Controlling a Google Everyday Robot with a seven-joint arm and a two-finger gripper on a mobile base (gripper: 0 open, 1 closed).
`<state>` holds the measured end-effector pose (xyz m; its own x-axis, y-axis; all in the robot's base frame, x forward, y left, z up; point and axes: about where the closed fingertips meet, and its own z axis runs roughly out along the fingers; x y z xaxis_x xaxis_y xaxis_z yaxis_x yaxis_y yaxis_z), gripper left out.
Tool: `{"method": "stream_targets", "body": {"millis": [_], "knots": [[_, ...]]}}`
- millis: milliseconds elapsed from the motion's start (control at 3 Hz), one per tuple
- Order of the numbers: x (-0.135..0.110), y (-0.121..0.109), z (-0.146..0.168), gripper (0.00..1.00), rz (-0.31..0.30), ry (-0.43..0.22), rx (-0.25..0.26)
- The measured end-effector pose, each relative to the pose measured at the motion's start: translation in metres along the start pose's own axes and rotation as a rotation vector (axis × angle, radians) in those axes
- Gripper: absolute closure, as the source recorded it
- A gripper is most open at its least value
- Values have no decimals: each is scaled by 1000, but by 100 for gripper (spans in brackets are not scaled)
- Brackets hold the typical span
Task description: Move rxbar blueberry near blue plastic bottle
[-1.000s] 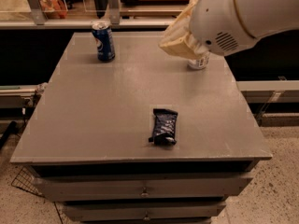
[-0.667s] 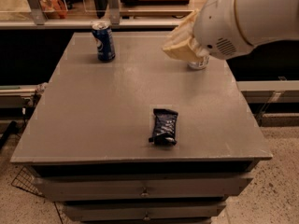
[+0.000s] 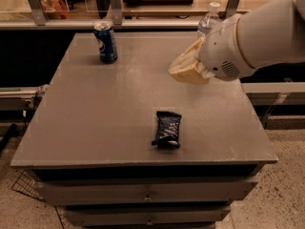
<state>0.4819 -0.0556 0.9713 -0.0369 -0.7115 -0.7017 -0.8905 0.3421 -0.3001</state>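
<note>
The rxbar blueberry [image 3: 167, 129], a flat dark navy wrapper with white lettering, lies on the grey table [image 3: 105, 109] near its front edge, right of centre. The blue plastic bottle [image 3: 208, 19] stands at the table's back right; only its white cap and upper part show above my arm. My gripper [image 3: 187, 67] shows as a tan-covered end of the white arm, hovering above the table right of centre. It is behind the bar and in front of the bottle, touching neither.
A blue soda can [image 3: 106, 42] stands upright at the table's back left. My large white arm [image 3: 257, 37] reaches in from the right over the table's back right corner. Drawers sit under the tabletop, and a counter runs behind the table.
My arm and gripper have come down and toward the front, away from the bottle. The bottle's cap now shows above the arm and its base is covered. The bar and can have not moved.
</note>
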Motion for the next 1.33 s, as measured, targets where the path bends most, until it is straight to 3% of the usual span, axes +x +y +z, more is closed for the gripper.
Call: {"method": "stream_targets", "body": {"millis": [333,667,1333], "knots": [[10,18,6,31,23,3,-46],[22,44,15,2,28,-1,-97],[33,92,52,0,25,-24,-190]]}}
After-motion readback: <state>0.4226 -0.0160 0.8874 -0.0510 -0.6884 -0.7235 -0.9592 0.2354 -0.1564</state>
